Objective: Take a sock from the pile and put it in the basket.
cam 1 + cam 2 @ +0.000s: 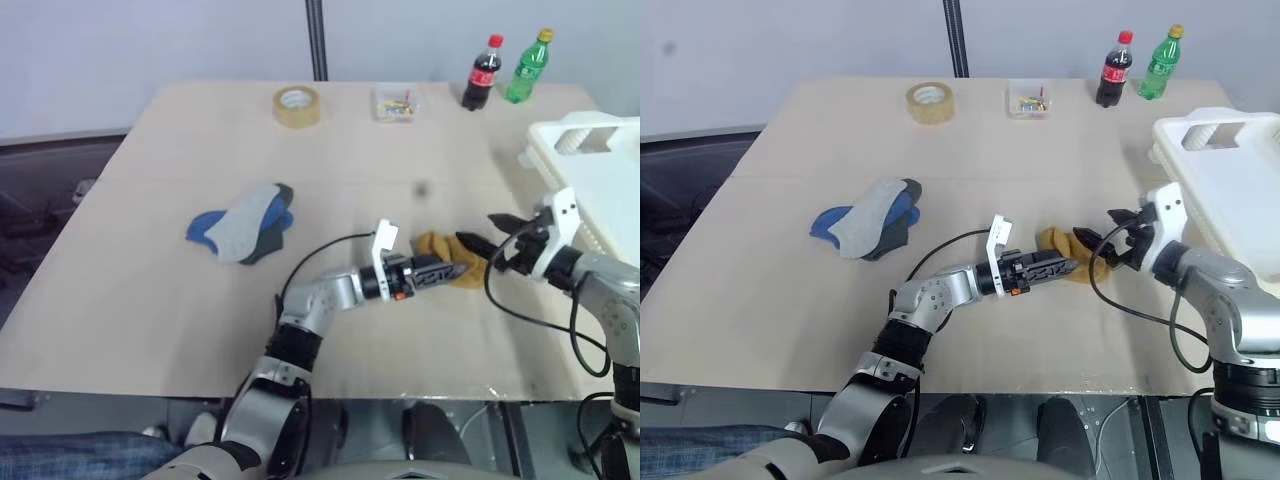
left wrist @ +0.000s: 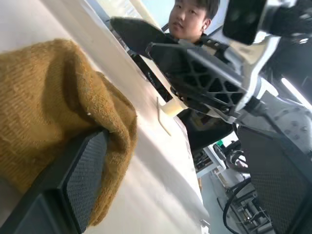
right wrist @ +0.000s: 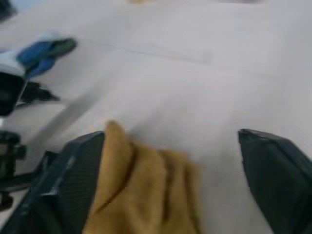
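Table [image 1: 150,300]: light wood top, bearing all items below.

Mustard sock [image 1: 1062,243]: crumpled, lying on table btwn the two grippers, near centre-right. Well apart from basket.

Pile [image 1: 868,222]: blue, light-grey and dark socks, heaped on table left of centre, well apart from mustard sock.

Basket [image 1: 1230,175]: white, ribbed, handle hole showing; at right edge of table, beyond right arm.

Left gripper [image 1: 1058,266]: reaching across to the right, roughly level, fingers spread wide; one finger [image 2: 80,183] against the sock's edge, sock not clamped.

Right gripper [image 1: 1112,243]: pointing left toward the sock, fingers spread wide, sock lying btwn and just ahead of them in wrist view; not gripped.

Tape roll [image 1: 297,106], clear box of coloured bits [image 1: 394,104], cola bottle [image 1: 482,73], green bottle [image 1: 527,66]: along far edge of table, upright, untouched.

Person [image 2: 192,22]: seen past table edge in left wrist view.
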Available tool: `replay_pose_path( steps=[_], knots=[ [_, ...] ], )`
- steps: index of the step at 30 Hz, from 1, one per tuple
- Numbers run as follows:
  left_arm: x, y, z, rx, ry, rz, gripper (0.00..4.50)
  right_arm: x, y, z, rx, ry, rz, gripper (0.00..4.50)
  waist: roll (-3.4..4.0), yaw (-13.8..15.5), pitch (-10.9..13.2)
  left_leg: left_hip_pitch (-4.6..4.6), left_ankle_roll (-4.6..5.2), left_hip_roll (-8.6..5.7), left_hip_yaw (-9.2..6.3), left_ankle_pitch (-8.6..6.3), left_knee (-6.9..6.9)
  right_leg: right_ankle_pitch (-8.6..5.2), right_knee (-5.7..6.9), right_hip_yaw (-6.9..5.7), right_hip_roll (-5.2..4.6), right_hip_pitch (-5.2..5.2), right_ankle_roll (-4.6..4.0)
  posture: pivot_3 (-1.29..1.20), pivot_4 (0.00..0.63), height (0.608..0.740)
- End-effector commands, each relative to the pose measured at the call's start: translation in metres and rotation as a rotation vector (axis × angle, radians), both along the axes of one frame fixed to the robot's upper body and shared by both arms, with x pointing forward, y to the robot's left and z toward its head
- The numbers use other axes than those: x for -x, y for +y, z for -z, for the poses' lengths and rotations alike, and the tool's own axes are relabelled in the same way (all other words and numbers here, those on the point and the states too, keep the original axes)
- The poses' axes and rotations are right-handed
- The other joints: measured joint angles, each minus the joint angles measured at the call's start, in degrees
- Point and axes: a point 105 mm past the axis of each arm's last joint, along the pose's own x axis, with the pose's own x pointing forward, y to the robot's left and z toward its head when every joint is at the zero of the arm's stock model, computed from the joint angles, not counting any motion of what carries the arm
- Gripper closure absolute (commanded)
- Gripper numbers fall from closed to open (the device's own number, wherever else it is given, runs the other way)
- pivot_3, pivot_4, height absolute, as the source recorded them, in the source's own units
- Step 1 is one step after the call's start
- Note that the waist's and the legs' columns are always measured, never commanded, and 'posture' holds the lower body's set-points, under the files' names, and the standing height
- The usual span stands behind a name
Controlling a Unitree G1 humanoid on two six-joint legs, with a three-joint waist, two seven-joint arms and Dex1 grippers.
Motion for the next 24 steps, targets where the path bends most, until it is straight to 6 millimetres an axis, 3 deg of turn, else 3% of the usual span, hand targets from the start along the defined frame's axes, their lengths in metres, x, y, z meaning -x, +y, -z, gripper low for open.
replay_pose_path(
  steps=[1, 5, 11, 20, 24],
  knots=[
    [0.001, -0.005, -0.008, 0.035, -0.024, 0.008, 0.00, 0.001, 0.014, 0.010, 0.110, -0.026, -0.051, 0.06, 0.00, -0.03, 0.00, -0.01, 0.00, 0.00, 0.00, 0.00, 0.00, 0.00, 0.00, 0.00, 0.00, -0.01, 0.00, 0.00, 0.150, 0.740],
    [0.004, -0.004, -0.007, 0.030, -0.036, 0.015, 0.00, -0.001, 0.021, 0.016, 0.157, -0.033, -0.081, 0.06, 0.00, -0.18, 0.00, -0.01, 0.00, 0.00, 0.01, 0.00, 0.00, 0.00, 0.02, 0.00, 0.00, -0.02, 0.00, 0.00, 0.150, 0.740],
    [0.006, 0.002, -0.005, 0.019, -0.051, 0.011, 0.00, -0.015, -0.002, 0.012, 0.129, -0.015, 0.059, 0.06, 0.00, -0.44, 0.00, 0.01, -0.01, 0.02, 0.00, 0.00, 0.01, 0.00, 0.04, 0.00, 0.02, -0.02, 0.00, 0.00, 0.150, 0.740],
    [0.010, 0.014, 0.002, -0.012, -0.063, 0.008, 0.00, -0.008, -0.007, 0.006, -0.027, 0.057, 0.089, 0.06, 0.02, -0.43, -0.01, 0.02, 0.00, 0.01, 0.00, 0.00, 0.01, 0.00, 0.04, 0.01, 0.01, -0.01, 0.00, 0.00, 0.150, 0.740],
    [0.008, 0.016, 0.001, -0.015, -0.070, -0.001, 0.00, -0.003, -0.009, 0.019, 0.026, 0.125, 0.084, 0.06, 0.02, -0.36, -0.01, 0.02, 0.00, 0.02, 0.01, 0.00, 0.01, 0.00, 0.05, 0.02, 0.01, -0.01, 0.00, 0.00, 0.150, 0.740]
  ],
)
